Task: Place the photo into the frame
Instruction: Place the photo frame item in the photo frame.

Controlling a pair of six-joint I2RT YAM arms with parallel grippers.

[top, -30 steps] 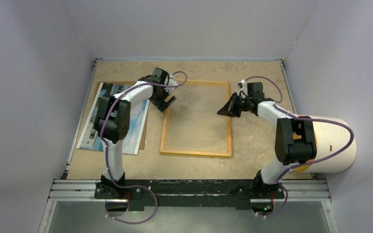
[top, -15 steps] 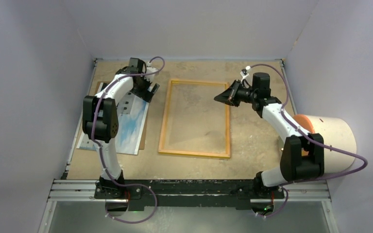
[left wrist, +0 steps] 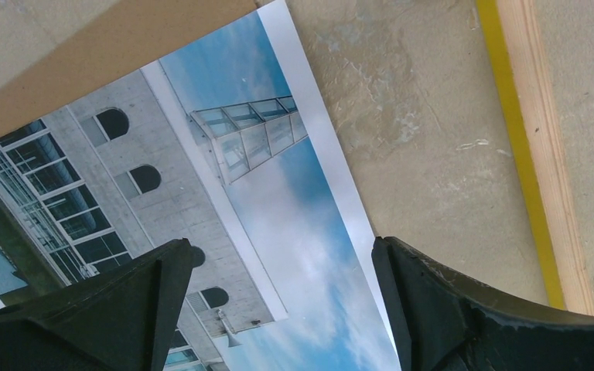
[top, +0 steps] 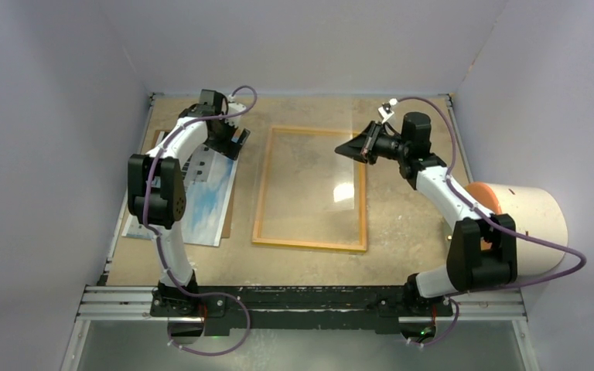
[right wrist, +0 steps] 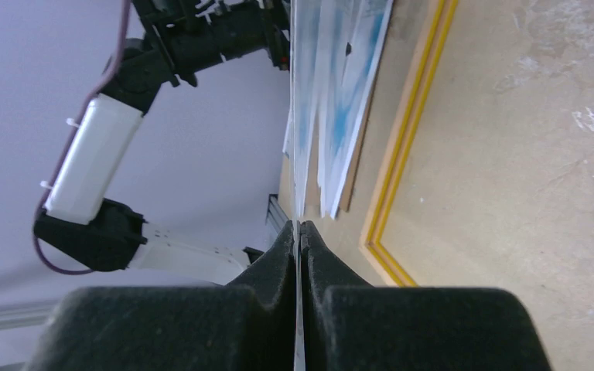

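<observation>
photo (top: 209, 199) – face up on a brown board (top: 230, 202), left of the yellow frame (top: 310, 244) | left gripper (top: 230, 144) – fingers spread above photo's far end | right gripper (right wrist: 299, 228) – fingers pressed together on a thin clear sheet (top: 344, 192) near frame's far right corner

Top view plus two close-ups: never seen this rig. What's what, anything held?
Two white-and-black robot arms, left and right, are bolted at the near edge of a sandy-brown table. The wide picture looks down from above and behind them; each close-up comes from a camera on one wrist. On the table lie a thin rectangular yellow-and-wood picture frame and, left of it, a printed photo of a white building under blue sky, resting on a flat brown backing board. The left tool hangs open over the photo, holding nothing. The right tool is shut on what looks like a thin clear sheet, seen edge-on.
</observation>
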